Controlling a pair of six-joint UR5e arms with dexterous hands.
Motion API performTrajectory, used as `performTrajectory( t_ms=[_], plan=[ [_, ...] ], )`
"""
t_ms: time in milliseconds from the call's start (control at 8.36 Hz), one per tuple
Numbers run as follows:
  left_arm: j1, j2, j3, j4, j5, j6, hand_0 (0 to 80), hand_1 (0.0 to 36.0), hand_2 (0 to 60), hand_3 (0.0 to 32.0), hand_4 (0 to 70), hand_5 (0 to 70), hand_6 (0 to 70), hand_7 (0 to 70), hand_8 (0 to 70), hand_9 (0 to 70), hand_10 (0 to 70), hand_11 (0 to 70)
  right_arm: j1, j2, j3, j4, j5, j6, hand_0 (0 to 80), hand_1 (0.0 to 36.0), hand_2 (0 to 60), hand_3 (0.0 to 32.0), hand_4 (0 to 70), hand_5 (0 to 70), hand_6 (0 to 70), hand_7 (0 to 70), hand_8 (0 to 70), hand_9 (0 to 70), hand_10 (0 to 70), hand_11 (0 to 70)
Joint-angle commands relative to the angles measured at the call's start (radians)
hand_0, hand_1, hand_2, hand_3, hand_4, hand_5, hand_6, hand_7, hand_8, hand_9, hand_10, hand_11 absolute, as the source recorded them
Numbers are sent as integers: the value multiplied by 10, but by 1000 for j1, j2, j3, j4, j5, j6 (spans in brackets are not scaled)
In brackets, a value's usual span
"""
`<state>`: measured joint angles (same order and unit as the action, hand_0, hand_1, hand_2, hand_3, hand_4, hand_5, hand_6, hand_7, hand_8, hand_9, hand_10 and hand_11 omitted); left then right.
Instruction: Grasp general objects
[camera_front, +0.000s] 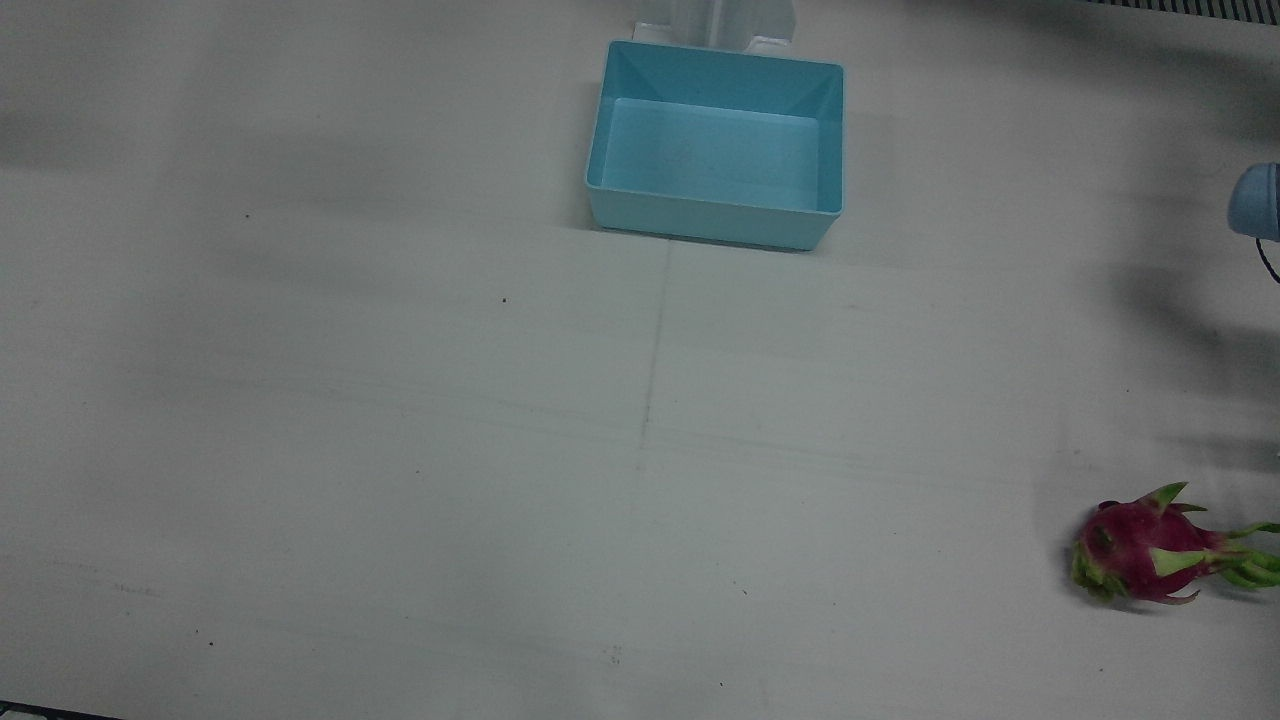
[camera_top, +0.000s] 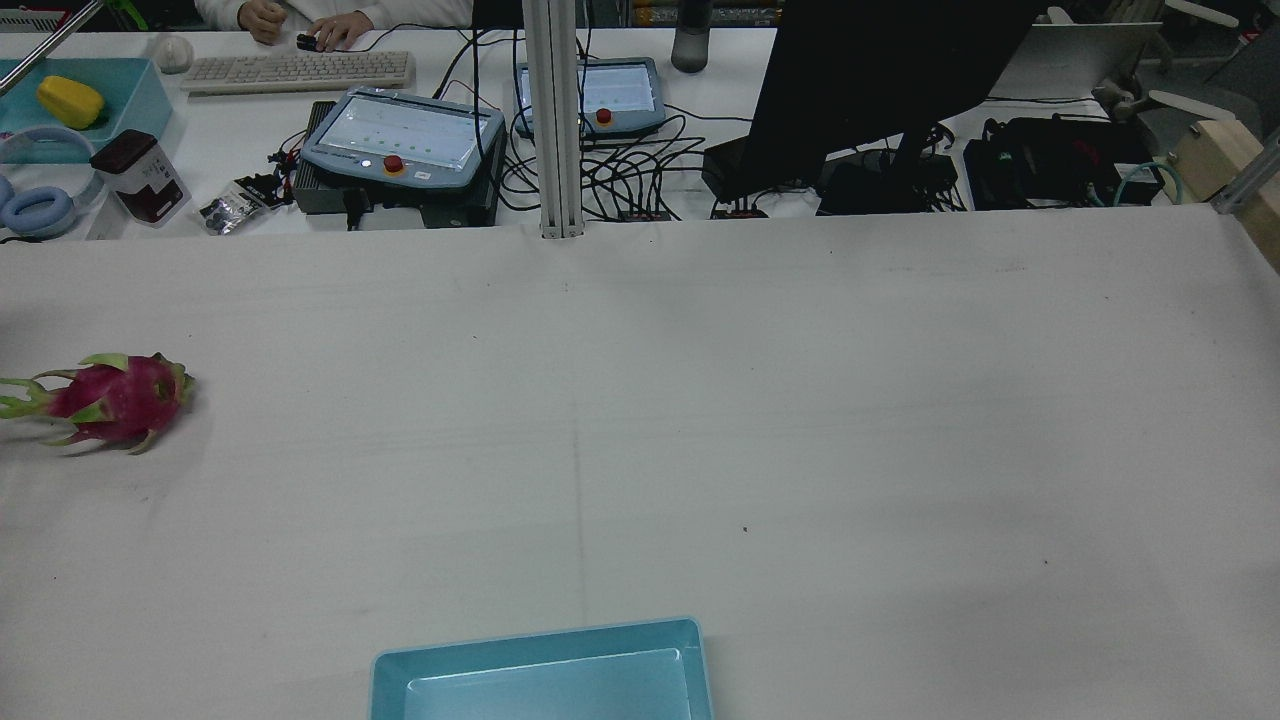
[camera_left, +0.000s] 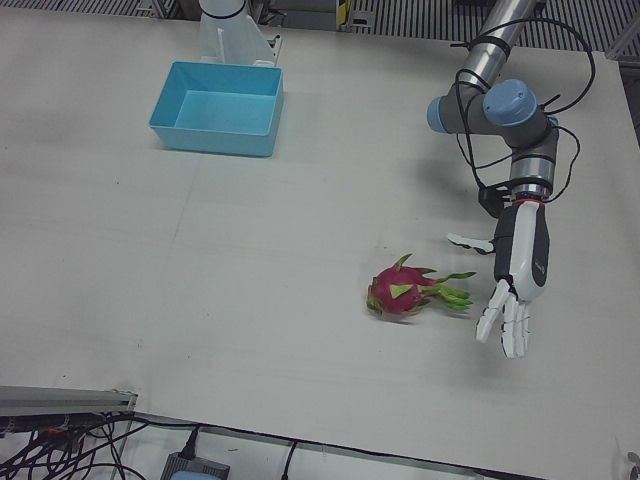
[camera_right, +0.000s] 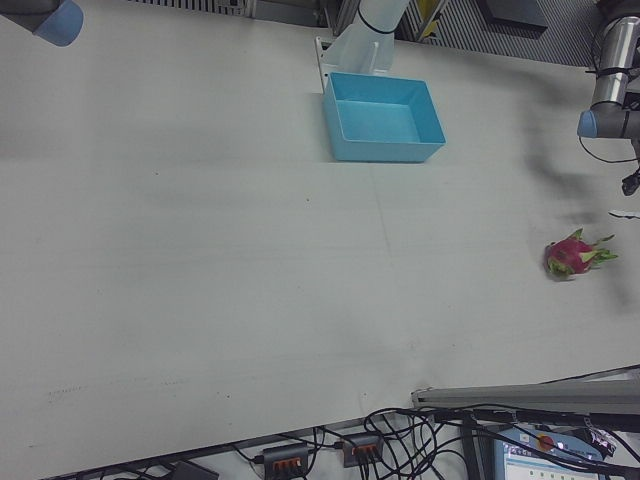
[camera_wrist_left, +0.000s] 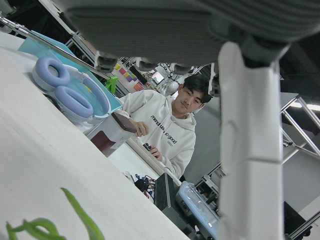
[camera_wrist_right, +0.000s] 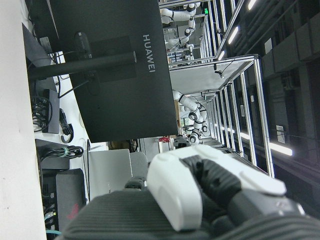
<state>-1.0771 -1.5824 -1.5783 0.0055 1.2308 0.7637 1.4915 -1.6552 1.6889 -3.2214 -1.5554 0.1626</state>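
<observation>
A pink dragon fruit (camera_left: 400, 292) with green scales lies on its side on the white table; it also shows in the front view (camera_front: 1150, 548), the rear view (camera_top: 115, 400) and the right-front view (camera_right: 568, 257). My left hand (camera_left: 515, 285) hangs just beside its leafy end, apart from it, fingers (camera_left: 510, 330) straight and pointing out nearly level with the table, thumb spread: open and empty. In the left hand view one finger (camera_wrist_left: 250, 150) fills the right side and green scale tips (camera_wrist_left: 75, 220) show at the bottom. Only a part of my right hand (camera_wrist_right: 210, 185) shows, in its own view.
An empty light-blue bin (camera_front: 715, 222) stands at the robot's edge of the table, also in the rear view (camera_top: 540, 640) and left-front view (camera_left: 215, 138). Beyond the far edge are teach pendants (camera_top: 400, 140), a black monitor (camera_top: 880, 80), cables and a seated person (camera_wrist_left: 165, 130).
</observation>
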Motion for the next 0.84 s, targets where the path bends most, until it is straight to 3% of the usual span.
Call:
performTrajectory(
  t_ms=[0, 239, 359, 479, 598, 718],
  plan=[
    [-1, 1, -252, 420, 15, 227, 590, 231, 0, 216, 48, 0, 0, 0, 0, 0, 0, 21, 0, 0, 0, 0, 0, -1, 0, 0, 0, 0, 0, 0, 0, 0, 0, 0, 0, 0],
    [6, -8, -369, 517, 4, 277, 558, 197, 0, 214, 46, 0, 0, 0, 0, 0, 0, 0, 0, 0, 0, 0, 0, 0, 0, 0, 0, 0, 0, 0, 0, 0, 0, 0, 0, 0],
    [58, -52, -394, 618, 1, 336, 563, 193, 0, 218, 38, 0, 0, 0, 0, 0, 0, 0, 0, 2, 0, 0, 0, 0, 0, 0, 0, 0, 0, 0, 0, 0, 0, 0, 0, 0],
    [145, -153, -378, 727, -31, 342, 550, 188, 0, 216, 31, 0, 0, 0, 0, 0, 0, 0, 0, 2, 0, 0, 0, -1, 0, 0, 0, 0, 0, 0, 0, 0, 0, 0, 0, 0],
    [239, -227, -344, 799, -151, 341, 548, 182, 0, 224, 40, 0, 0, 0, 0, 0, 0, 0, 0, 2, 0, 0, 0, -1, 0, 0, 0, 0, 0, 0, 0, 0, 0, 0, 0, 0],
    [332, -235, -289, 800, -262, 336, 564, 199, 0, 236, 43, 0, 0, 0, 0, 0, 0, 0, 0, 2, 0, 0, 0, -1, 0, 0, 0, 0, 0, 0, 0, 0, 0, 0, 0, 0]
  ],
)
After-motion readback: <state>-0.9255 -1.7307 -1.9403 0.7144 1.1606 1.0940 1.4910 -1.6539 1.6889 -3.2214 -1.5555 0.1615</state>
